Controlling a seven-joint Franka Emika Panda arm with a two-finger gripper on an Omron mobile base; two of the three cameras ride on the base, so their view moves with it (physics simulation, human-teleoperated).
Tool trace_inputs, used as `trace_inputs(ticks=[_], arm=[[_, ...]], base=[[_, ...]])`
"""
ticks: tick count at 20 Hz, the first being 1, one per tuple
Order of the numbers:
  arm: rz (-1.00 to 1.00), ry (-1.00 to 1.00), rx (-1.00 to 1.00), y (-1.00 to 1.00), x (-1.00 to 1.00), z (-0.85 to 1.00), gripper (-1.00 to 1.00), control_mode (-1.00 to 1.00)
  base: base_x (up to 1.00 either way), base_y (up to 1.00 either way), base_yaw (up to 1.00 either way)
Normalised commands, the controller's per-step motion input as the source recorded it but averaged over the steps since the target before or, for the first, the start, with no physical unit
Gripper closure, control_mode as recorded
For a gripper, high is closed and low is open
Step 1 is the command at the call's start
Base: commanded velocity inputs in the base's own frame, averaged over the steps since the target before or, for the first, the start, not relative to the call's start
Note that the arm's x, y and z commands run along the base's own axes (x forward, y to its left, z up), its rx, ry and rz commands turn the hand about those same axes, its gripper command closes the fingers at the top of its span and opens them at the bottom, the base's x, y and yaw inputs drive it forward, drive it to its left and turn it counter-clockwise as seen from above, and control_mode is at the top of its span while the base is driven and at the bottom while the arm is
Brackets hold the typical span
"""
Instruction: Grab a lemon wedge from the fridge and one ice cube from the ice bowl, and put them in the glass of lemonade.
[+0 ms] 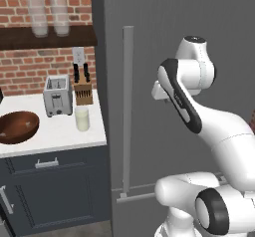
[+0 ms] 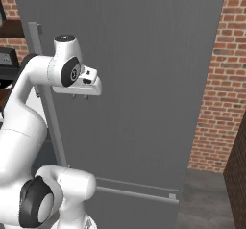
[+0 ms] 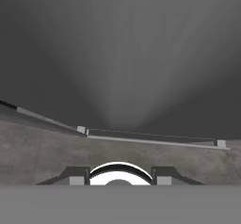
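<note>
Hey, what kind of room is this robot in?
Most likely a home kitchen: a tall grey fridge stands beside a white counter holding a toaster and a knife block.

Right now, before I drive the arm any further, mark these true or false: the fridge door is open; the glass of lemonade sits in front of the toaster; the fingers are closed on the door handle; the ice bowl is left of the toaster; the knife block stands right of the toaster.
1. The fridge door is open. False: it is closed, no white interior showing.
2. The glass of lemonade sits in front of the toaster. True, slightly to its right.
3. The fingers are closed on the door handle. False: they are spread apart and hold nothing.
4. The ice bowl is left of the toaster. True.
5. The knife block stands right of the toaster. True.
</note>
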Motion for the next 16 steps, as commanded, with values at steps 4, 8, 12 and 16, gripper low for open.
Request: trace_inputs(ticks=[4, 8, 12, 16], arm=[[-0.02, 0.0, 0.02, -0.09, -0.07, 0.0, -1.0, -1.0], [0.0, 0.0, 0.0, 0.0, -0.13, -0.01, -1.0, -1.0], [-0.02, 0.03, 0.02, 0.0, -0.54, -0.17, -1.0, -1.0], [-0.01, 0.04, 0.02, 0.0, -0.62, -0.36, -1.0, -1.0]], base=[[0.0, 0.0, 0.0], [0.0, 0.0, 0.0], [0.0, 0.0, 0.0], [0.0, 0.0, 0.0]])
